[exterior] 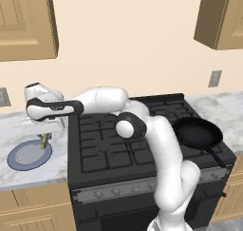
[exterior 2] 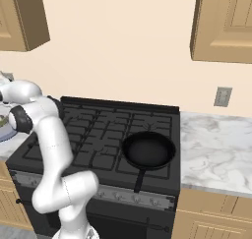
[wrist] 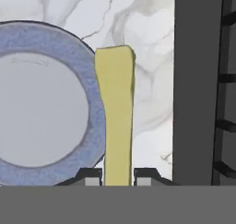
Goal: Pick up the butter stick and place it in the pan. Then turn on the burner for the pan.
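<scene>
My gripper (wrist: 118, 178) is shut on the butter stick (wrist: 117, 117), a thin yellow-olive bar that runs away from the fingertips (wrist: 92, 177). In the left base view the gripper (exterior: 45, 136) hangs over the counter left of the stove, with the butter stick (exterior: 45, 141) pointing down from it by the plate's right rim. The black pan (exterior: 197, 132) sits on the front right grate of the stovetop (exterior: 109, 144), handle toward the stove's front. It is empty, as the right base view of the pan (exterior 2: 147, 149) also shows.
A blue-grey plate (exterior: 29, 155) lies on the marble counter (exterior: 14, 130) under and left of the gripper; its rim (wrist: 27, 38) curves beside the stick. The stove's dark edge (wrist: 196, 80) is close on the right. Knobs (exterior: 118, 189) line the stove front. Wall cabinets hang above.
</scene>
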